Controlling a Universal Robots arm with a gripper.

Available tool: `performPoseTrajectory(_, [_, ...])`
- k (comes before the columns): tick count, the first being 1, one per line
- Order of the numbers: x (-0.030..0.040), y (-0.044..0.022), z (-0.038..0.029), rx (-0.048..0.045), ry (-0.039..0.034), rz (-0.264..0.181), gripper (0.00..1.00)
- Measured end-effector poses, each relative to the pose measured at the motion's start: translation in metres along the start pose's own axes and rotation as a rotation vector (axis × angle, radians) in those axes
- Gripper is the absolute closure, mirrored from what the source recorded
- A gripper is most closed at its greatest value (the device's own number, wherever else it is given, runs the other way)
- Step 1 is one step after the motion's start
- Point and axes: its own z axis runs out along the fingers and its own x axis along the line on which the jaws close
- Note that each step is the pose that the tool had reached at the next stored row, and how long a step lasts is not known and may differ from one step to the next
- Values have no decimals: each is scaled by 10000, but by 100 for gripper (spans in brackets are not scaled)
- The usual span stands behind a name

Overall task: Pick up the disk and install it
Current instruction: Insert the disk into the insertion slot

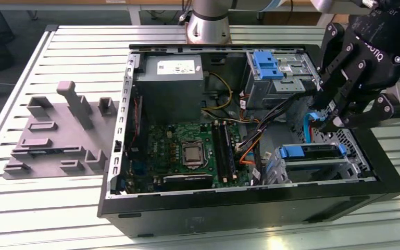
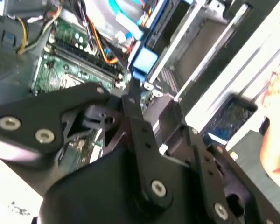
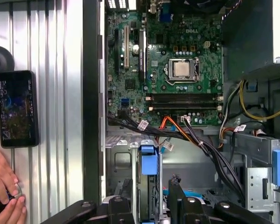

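Surface: pale slatted metal table (image 1: 68, 57), ribbed boards running across

Case: open black computer case (image 1: 255, 203) lying on its side, green motherboard (image 1: 186, 151) exposed

Disk: seated in the drive cage near the case front, blue carrier (image 1: 310, 151) showing, blue tab (image 3: 148, 160) under the gripper

Gripper: black gripper (image 1: 332, 112) hovers over the case edge above the disk, fingers spread, nothing held

Alongside: grey moulded fixture (image 1: 58, 133) at the exterior view's left; dark phone (image 3: 17, 108) and a hand (image 3: 3, 191) on the table

Room: grey floor beyond the table

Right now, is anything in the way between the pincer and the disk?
Nothing visible does. In the first wrist view the open pincer hangs right over the disk, one finger on each side. Black cables run beside the disk, not across it.
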Motion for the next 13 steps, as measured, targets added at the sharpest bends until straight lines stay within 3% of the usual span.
performPoseTrajectory(4, [1,-1,72,0,-2,0,58])
performPoseTrajectory(9, [2,-2,163,0,-1,0,82])
performPoseTrajectory(13, [2,-4,237,0,0,1,89])
